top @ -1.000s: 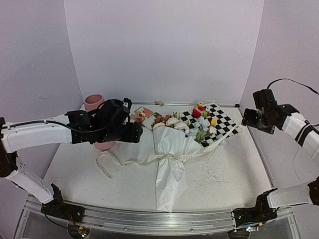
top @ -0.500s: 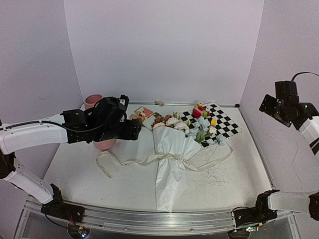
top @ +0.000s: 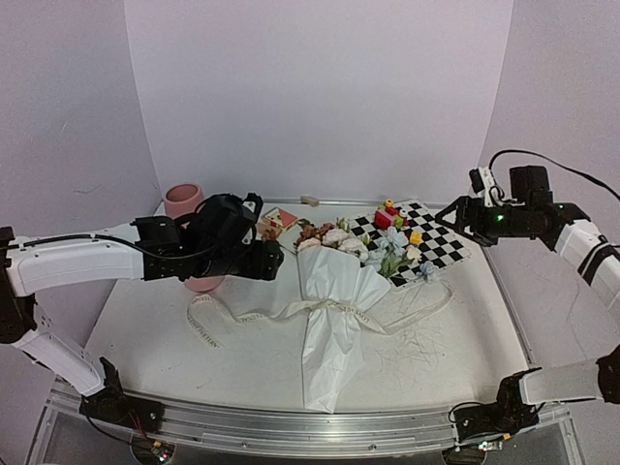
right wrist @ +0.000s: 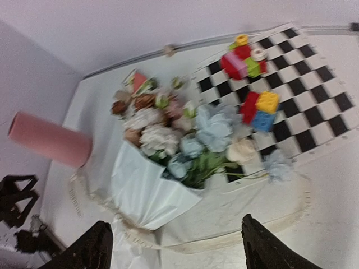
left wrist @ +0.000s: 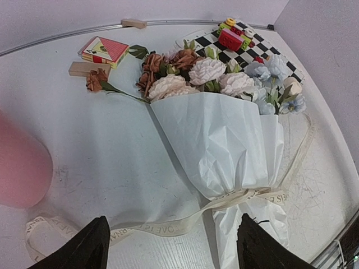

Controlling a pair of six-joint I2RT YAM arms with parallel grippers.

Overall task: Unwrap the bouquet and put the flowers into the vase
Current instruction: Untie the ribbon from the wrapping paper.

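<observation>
The bouquet (top: 334, 300) lies in the middle of the table in white paper (left wrist: 224, 140), a cream ribbon (left wrist: 247, 196) round its waist with loose ends trailing left (top: 208, 320) and right. The flowers (top: 344, 240) stick out at the far end, pink, white, blue and rust (left wrist: 190, 75) (right wrist: 185, 134). The pink vase (top: 186, 201) stands at the back left, partly behind my left arm (right wrist: 50, 140). My left gripper (top: 269, 256) (left wrist: 173, 224) hovers open, left of the bouquet. My right gripper (top: 455, 215) (right wrist: 175, 223) hangs open above the mat's right edge.
A black-and-white checkered mat (top: 438, 240) with small toy blocks (top: 392, 215) lies at the back right, under the blue flowers. A small red-and-green box (top: 279, 217) and a wooden block (top: 310, 201) lie near the back wall. One rust flower (left wrist: 95, 81) lies loose.
My right arm has swung in from the right wall toward the mat, and its jaws have narrowed a little. The left arm shifted slightly. The bouquet has not moved.
</observation>
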